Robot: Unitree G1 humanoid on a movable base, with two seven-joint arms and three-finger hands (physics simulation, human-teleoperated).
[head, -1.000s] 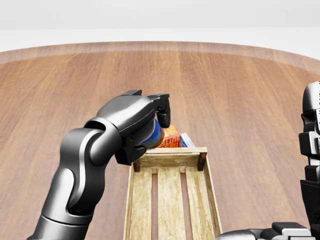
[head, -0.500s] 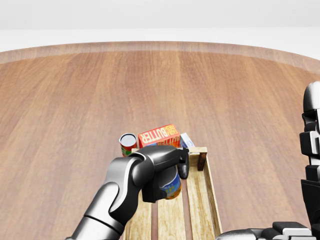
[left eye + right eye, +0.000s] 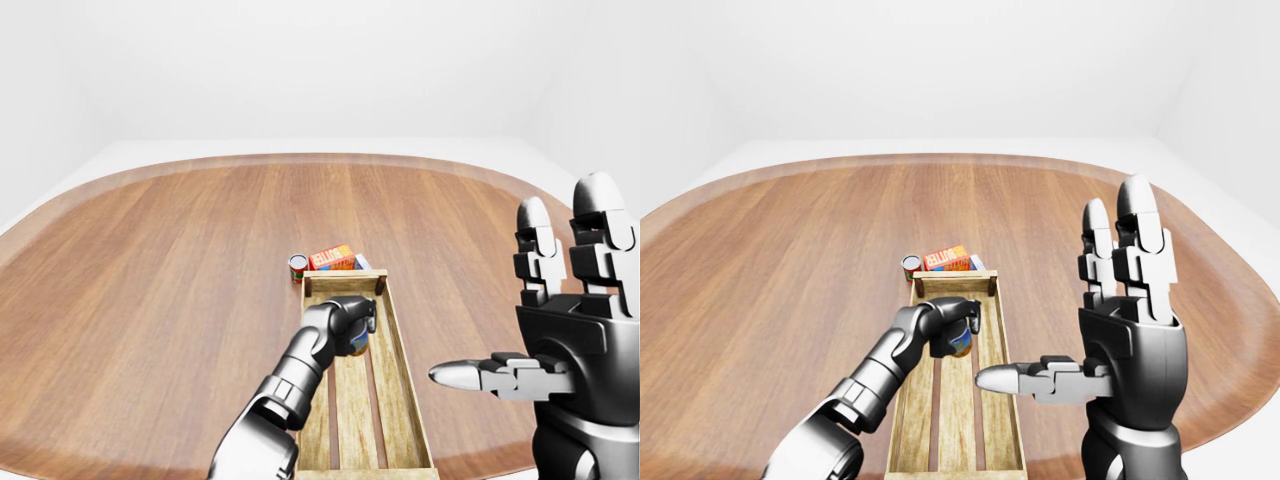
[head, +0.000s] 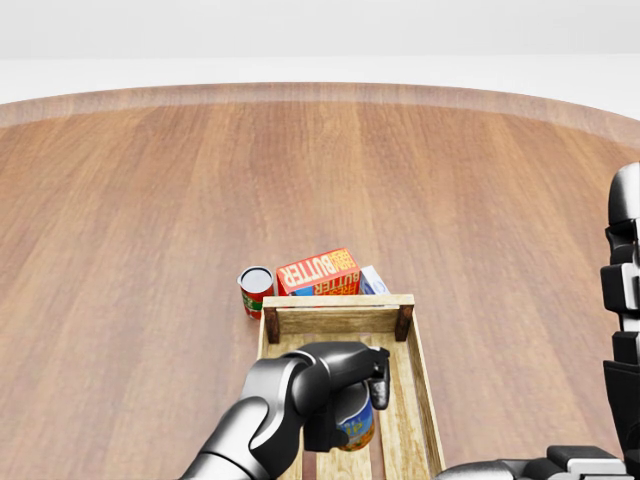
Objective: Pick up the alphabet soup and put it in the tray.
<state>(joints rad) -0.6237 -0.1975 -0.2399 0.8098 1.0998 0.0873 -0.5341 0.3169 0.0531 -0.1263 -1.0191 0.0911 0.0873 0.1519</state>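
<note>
We are gripping the soup [image 4: 357, 421] in our left robot hand [image 4: 340, 385], seemingly hovering inside the tray [image 4: 421, 390], ready for release; butter [image 4: 318, 272] at twelve o'clock.

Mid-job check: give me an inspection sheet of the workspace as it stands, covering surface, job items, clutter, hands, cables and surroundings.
Surface: round wooden table, bare wood apart from the cluster near the tray.
Job's things: alphabet soup held over the slatted wooden tray, inside its walls; whether it touches the slats cannot be told.
Clutter: small red can, butter box and a blue-white box just beyond the tray's top end.
Hands: left hand closed round the soup; right hand raised, fingers spread, empty.
Cables: nothing seen.
Surroundings: plain white walls and floor.
</note>
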